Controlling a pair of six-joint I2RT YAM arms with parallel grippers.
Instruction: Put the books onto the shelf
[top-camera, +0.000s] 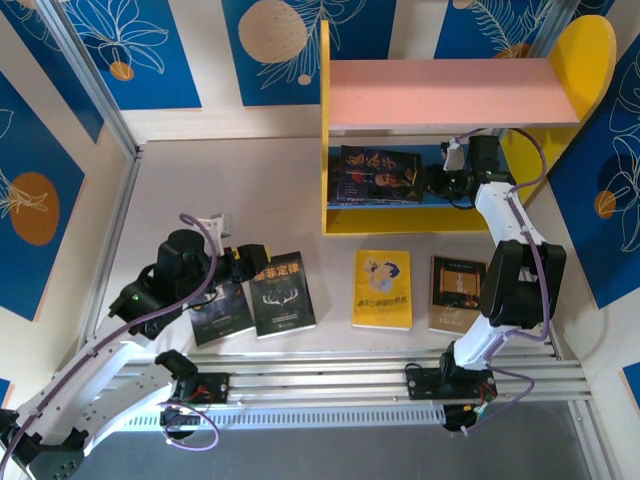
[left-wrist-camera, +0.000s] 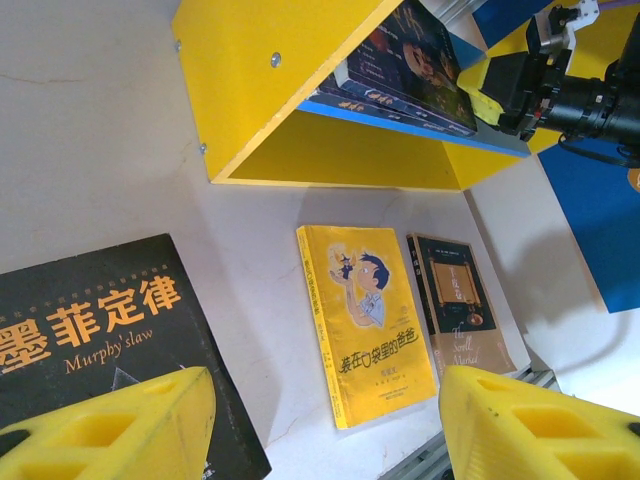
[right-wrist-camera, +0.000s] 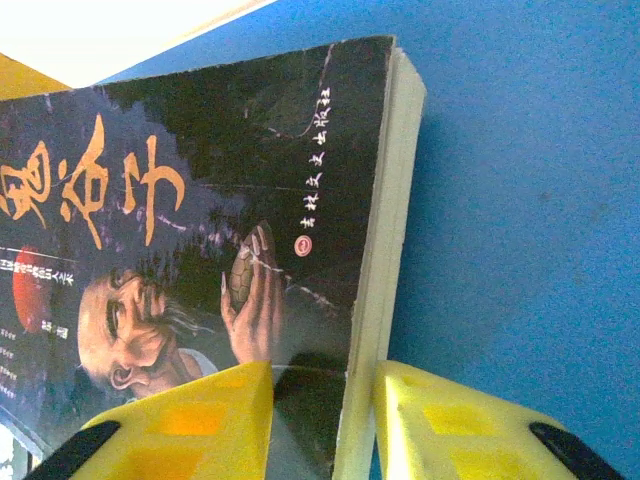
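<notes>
From above, the shelf (top-camera: 400, 218) stands at the far side of the table (top-camera: 250, 190). Its pink upper board (top-camera: 440, 92) is bare, and a dark book (top-camera: 378, 172) lies flat in the lower tier. The right gripper (top-camera: 432, 182) reaches into this tier and meets the right edge of that book. Four books lie in a row on the table near the arms: a half-hidden dark book (top-camera: 222, 312), the Murphy's law book (top-camera: 283, 293), the yellow book (top-camera: 382, 288) and the brown book (top-camera: 457, 293). The left gripper (top-camera: 250, 265) hovers over the two dark ones. From the left wrist, the left fingers (left-wrist-camera: 130, 420) are spread wide with nothing between them, above the Murphy's law book. The yellow and brown books lie side by side, just apart, in front of the shelf. Under the dark book in the lower tier a second one seems to lie, though the angle is poor. From the right wrist, the right fingers (right-wrist-camera: 190, 420) stand on either side of the dark book's page edge, one over the cover and one over the blue lower board (right-wrist-camera: 520, 200). Whether they really pinch it or only stand around it I cannot tell. I judge that about two of the six books are on the shelf and four are left to do.
</notes>
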